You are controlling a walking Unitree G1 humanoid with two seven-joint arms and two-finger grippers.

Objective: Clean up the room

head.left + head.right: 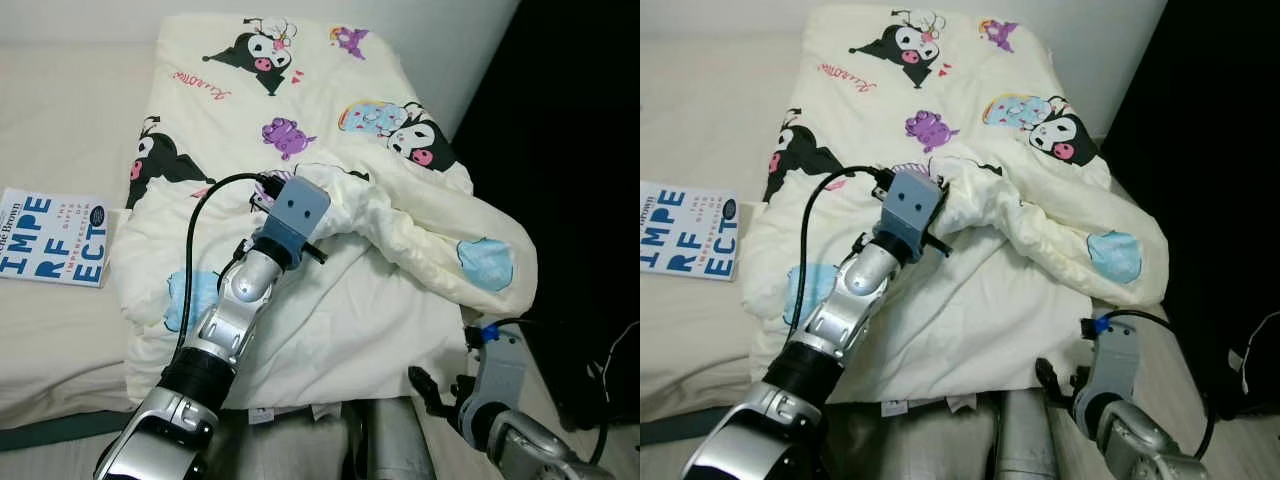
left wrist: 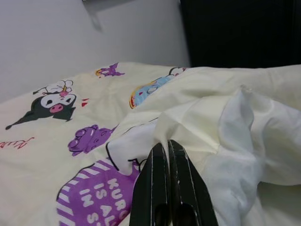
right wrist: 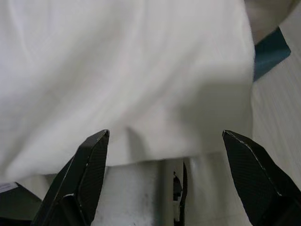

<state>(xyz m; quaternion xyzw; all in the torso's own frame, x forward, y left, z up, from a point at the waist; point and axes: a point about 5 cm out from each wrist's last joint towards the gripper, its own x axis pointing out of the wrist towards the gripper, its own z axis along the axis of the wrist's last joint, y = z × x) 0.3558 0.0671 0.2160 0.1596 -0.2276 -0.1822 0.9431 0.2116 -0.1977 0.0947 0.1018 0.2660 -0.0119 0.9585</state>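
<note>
We see a cream blanket [image 1: 300,180] printed with cartoon characters spread over the bed [image 1: 60,110], its right part folded back on itself into a thick rumpled roll that runs toward the bed's right edge. Our left gripper [image 2: 167,147] reaches out over the middle of the blanket, and its jaws are clenched tight on a fold of the fabric just beside the purple printed patch; in the left wrist view the two black fingers [image 2: 155,183] lie pressed together with cloth bunched around their tips. A black cable [image 1: 190,260] loops from the left wrist back along the silver arm.

Our right gripper [image 3: 164,165] sits low at the near right corner of the bed, by the blanket's white underside. Its jaws stand wide apart, grasping nothing, with the blanket's hem just beyond the fingertips.

To the left of the blanket, a book [image 1: 55,238] with large blue letters on a white cover lies flat on the bare sheet, its edge close to the blanket's side.
</note>
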